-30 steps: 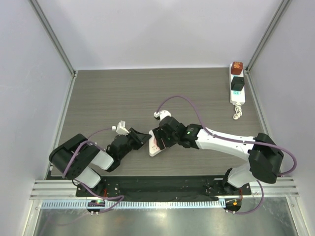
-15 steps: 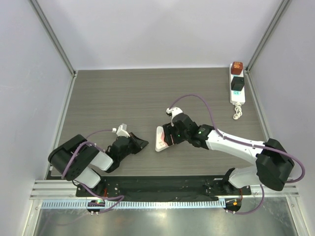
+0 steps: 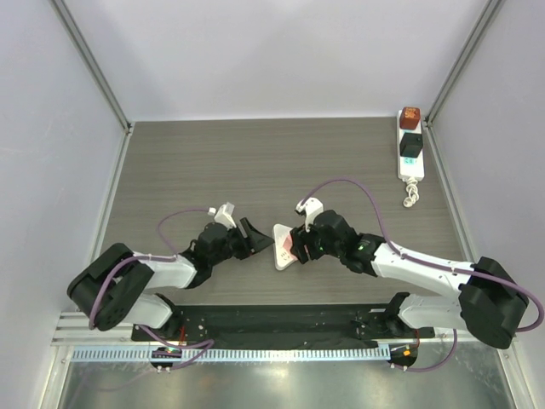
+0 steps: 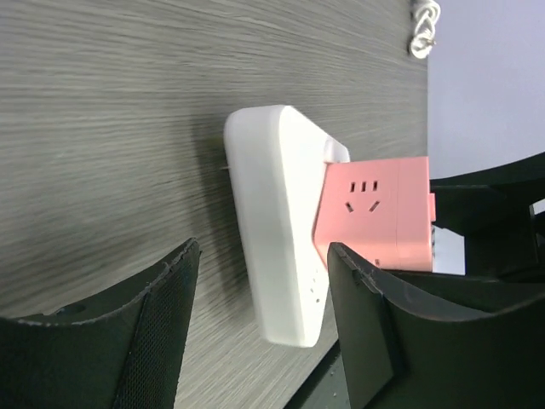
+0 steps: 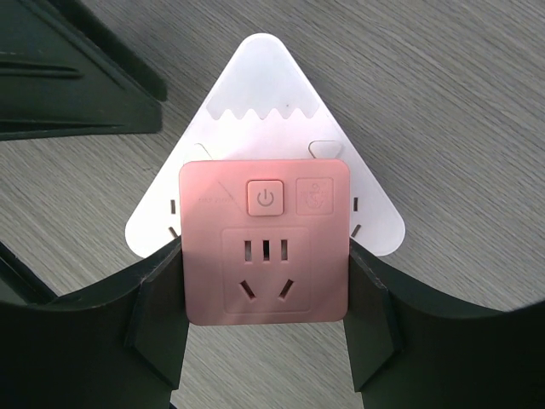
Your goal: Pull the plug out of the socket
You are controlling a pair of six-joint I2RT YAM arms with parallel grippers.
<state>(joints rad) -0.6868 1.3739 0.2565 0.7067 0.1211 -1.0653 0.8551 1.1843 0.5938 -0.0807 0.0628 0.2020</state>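
Note:
A pink square plug [image 5: 266, 243] sits pushed into a white triangular plate [image 5: 264, 85] that is held above the table. My right gripper [image 5: 266, 256] is shut on the plug's two sides. My left gripper [image 4: 264, 250] is open, with its fingers standing either side of the plate's [image 4: 272, 213] near corner and gaps showing. From above, the plug [image 3: 290, 245] and plate [image 3: 281, 261] lie between the left gripper [image 3: 257, 238] and right gripper [image 3: 298, 244]. The socket [image 3: 410, 162], a long white strip, lies at the far right edge, well away from both grippers.
On the strip stand an orange block [image 3: 410, 116] and a black block [image 3: 411, 145]. Its knotted white cord [image 3: 411, 197] trails toward me. The enclosure's white walls and metal posts border the dark wood table [image 3: 213, 170].
My left gripper has opened and moved right up to the plate. The right gripper has carried the plug and plate a little right and nearer.

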